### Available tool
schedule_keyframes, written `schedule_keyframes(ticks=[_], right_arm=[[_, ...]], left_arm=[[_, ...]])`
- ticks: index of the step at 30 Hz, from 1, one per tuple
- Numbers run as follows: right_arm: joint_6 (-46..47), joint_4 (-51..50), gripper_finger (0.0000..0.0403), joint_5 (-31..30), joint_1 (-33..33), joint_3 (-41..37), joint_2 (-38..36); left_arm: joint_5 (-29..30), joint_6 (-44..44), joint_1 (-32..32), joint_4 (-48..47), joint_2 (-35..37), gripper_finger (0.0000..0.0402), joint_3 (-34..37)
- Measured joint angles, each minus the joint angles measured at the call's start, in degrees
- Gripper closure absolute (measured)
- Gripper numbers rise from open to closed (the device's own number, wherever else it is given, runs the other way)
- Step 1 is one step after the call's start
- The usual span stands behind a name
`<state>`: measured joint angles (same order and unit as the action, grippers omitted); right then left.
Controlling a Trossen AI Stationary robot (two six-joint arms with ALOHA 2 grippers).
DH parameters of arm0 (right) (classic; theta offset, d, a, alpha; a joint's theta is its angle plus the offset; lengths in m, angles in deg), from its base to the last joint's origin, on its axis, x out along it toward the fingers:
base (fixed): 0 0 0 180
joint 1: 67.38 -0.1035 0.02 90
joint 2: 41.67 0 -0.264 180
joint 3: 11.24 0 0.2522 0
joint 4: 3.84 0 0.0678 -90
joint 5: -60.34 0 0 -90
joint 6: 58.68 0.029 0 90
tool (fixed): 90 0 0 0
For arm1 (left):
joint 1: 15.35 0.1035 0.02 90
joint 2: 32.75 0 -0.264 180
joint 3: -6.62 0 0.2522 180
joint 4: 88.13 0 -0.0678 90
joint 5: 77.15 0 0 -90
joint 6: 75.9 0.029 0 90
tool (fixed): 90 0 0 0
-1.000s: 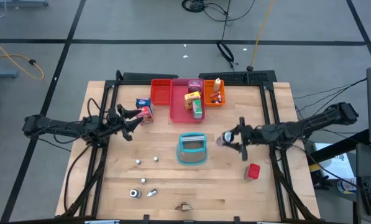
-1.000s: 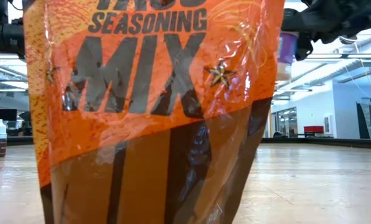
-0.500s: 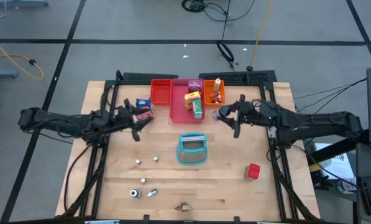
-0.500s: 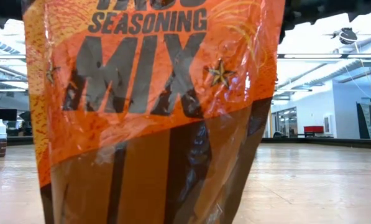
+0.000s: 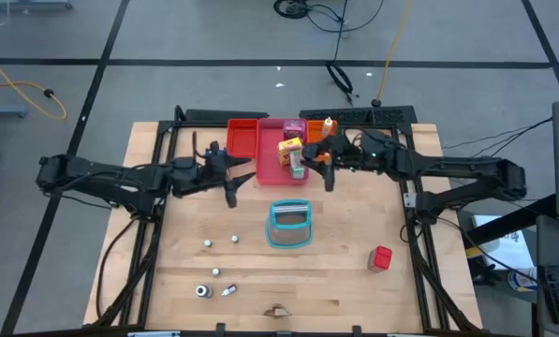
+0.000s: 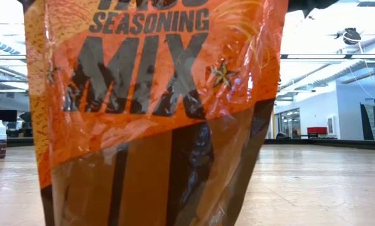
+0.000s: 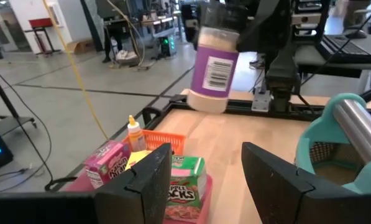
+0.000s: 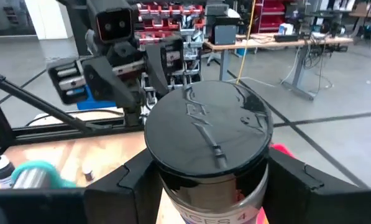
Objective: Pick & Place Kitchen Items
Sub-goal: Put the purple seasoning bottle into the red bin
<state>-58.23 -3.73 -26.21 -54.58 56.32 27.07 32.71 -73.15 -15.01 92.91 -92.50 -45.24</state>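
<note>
We held a spice jar [image 7: 215, 60] in our right gripper [image 8: 205, 186], its 2 fingers clamped on either side of the jar's body just below the black lid [image 8: 207, 134]. In the high view that gripper [image 5: 322, 161] hung over the far middle of the table, between the pink tray [image 5: 272, 167] and the orange tray [image 5: 326, 150]. The jar's long axis looked roughly upright with a slight lean, lid uppermost and purple label toward the left wrist camera.

Our left gripper [image 5: 228, 174] hovered just beside the pink tray's near-left corner, its fingers spread with nothing visible between them in its wrist view.

We judged the task partly done. The pink tray already carried a yellow carton [image 5: 289, 148] and a green carton [image 5: 299, 168], and a white bottle with an orange cap [image 5: 328, 127] stood in the orange tray. The red tray [image 5: 242, 139] looked bare. Left on the wood were a red cube [image 5: 382, 258] and several small balls and caps [image 5: 219, 241]. The teal basket [image 5: 289, 226] stood mid-table. The low view was blocked by an orange taco seasoning packet [image 6: 156, 107].
</note>
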Motion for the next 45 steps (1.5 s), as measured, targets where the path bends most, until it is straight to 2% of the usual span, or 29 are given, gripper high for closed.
schedule_keyframes(ticks=[8, 24, 33, 45], right_arm=[[-1.22, 2.10, 0.0202, 4.52, -0.02, 6.65, 7.45], [-2.21, 4.34, 0.0202, 10.16, 0.00, 17.42, 19.38], [-2.23, 5.66, 0.0202, 10.48, 0.35, 17.95, 19.39], [-1.33, 3.93, 0.0202, 10.37, 0.37, 17.91, 19.31]], left_arm=[[-4.71, -0.69, 3.29, 0.26, -1.11, 0.0204, -1.15], [-7.20, -1.49, 7.50, 3.57, -4.88, 0.0204, -1.12], [-11.20, -0.78, 8.29, 6.04, -4.98, 0.0204, -1.10], [-13.62, 0.83, 8.37, 11.67, -12.21, 0.0203, -3.24]])
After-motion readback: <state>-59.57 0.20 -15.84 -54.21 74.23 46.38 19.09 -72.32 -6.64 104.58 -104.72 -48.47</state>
